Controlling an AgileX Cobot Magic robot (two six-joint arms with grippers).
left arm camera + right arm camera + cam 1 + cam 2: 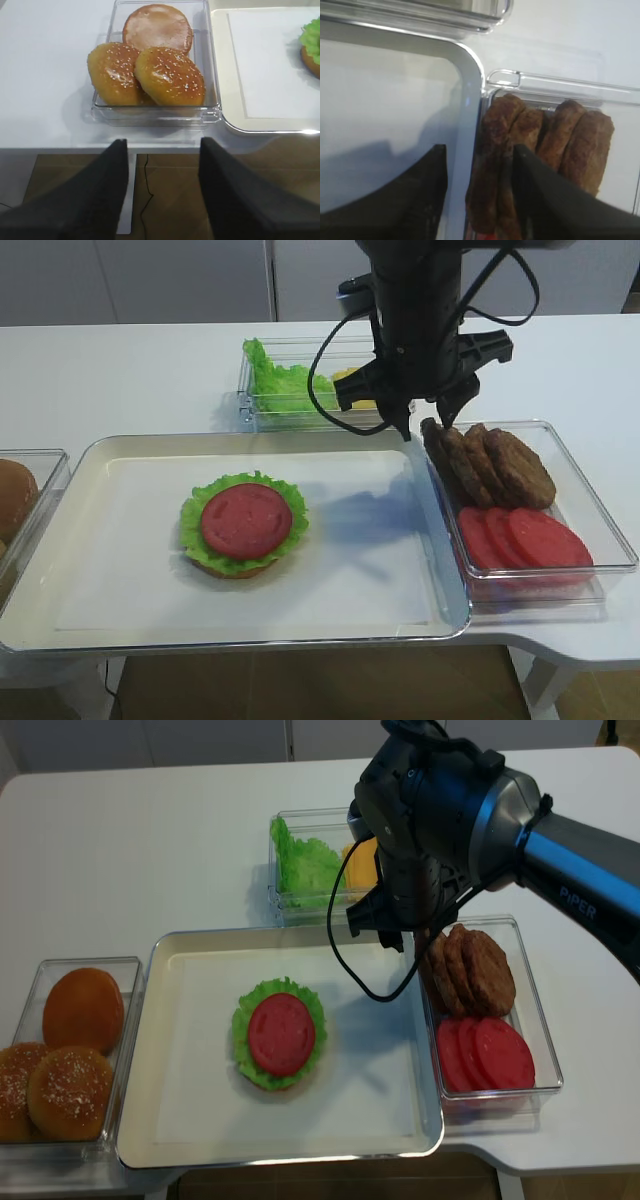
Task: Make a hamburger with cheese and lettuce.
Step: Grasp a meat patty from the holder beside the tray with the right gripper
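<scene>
— Brown patties (488, 465) stand on edge in the clear bin just right of the tray (90, 540); the right tool (425, 425), its jaws apart, straddles the leftmost one.

— And the hamburger (243, 524)?

— Mid-tray: bun, lettuce, tomato slice on top. No patty or cheese yet.

— So this is the patty pick?

— I judge so. Next it must lower, close on that patty, lift clear. Left tool (160, 195) is parked open, left of the tray by the buns (147, 75).

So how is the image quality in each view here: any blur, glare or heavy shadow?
First exterior high: sharp, arm shadow falling on the tray. Right wrist: patties and dark fingers soft, too close. Left wrist: sesame buns crisp with small highlights. Realsense exterior: even light, no strong glare.
</scene>
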